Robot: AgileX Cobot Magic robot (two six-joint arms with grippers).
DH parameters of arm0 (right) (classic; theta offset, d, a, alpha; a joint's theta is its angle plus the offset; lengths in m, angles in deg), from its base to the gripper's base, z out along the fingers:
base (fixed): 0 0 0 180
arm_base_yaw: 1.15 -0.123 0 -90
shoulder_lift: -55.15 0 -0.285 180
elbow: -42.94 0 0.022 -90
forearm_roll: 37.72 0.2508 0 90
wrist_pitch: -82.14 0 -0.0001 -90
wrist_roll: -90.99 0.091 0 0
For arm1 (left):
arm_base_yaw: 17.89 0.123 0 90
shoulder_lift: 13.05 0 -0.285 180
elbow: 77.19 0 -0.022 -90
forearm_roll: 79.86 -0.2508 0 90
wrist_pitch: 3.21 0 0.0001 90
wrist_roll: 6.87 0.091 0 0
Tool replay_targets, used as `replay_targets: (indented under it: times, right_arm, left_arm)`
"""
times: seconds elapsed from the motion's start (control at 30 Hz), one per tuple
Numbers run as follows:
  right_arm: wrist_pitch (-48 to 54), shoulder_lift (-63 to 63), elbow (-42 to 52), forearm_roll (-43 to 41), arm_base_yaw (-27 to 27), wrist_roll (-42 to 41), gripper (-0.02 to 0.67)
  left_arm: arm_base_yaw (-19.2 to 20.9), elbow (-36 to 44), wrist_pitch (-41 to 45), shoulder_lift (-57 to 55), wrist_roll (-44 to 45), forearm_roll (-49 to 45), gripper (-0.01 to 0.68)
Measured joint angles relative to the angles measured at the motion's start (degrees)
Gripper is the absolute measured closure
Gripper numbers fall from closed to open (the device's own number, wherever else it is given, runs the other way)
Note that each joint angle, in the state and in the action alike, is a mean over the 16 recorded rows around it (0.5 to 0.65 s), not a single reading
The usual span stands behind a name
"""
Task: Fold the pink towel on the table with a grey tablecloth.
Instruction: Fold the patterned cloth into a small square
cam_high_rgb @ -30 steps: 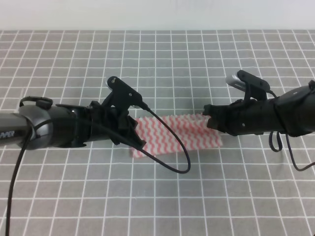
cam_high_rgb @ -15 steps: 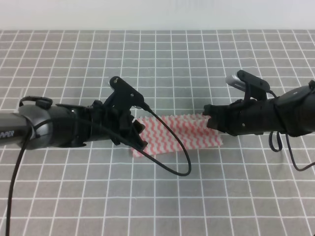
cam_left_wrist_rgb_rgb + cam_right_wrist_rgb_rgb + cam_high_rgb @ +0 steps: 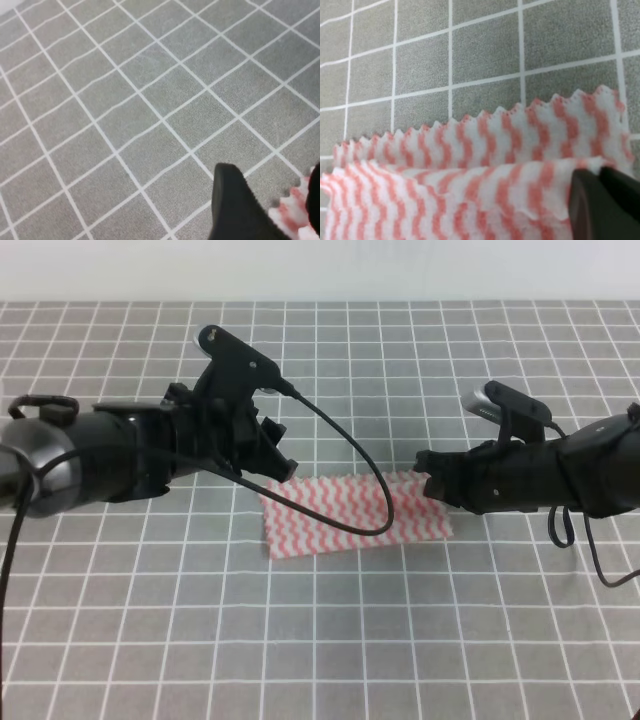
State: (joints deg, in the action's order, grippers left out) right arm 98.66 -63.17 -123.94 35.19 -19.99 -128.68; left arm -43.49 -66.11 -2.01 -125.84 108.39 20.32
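Right end effector [image 3: 424,473] pinched shut on folded, zigzag-edged pink towel [image 3: 340,517]; left end effector [image 3: 280,465] aperture unclear.

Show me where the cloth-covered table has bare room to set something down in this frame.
Bare grid lies along the whole near edge of the table with a grey tablecloth, below the pink towel, and across the far strip behind both arms. The middle band is crowded: left hand, a looping cable, and right hand at the towel's right end.

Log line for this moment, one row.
pink zigzag-striped towel: folded, flat on grey tablecloth | left gripper: off towel | right gripper: at towel's right edge
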Motion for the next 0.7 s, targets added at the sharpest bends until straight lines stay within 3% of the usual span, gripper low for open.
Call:
replay_targets:
  times: [0.7]
  right_arm:
    - [-1.6,0.3,0.0,1.3,0.0,0.2,0.664]
  left_arm:
    - [0.0,0.2,6.2,-1.4,-3.2,0.0,0.399]
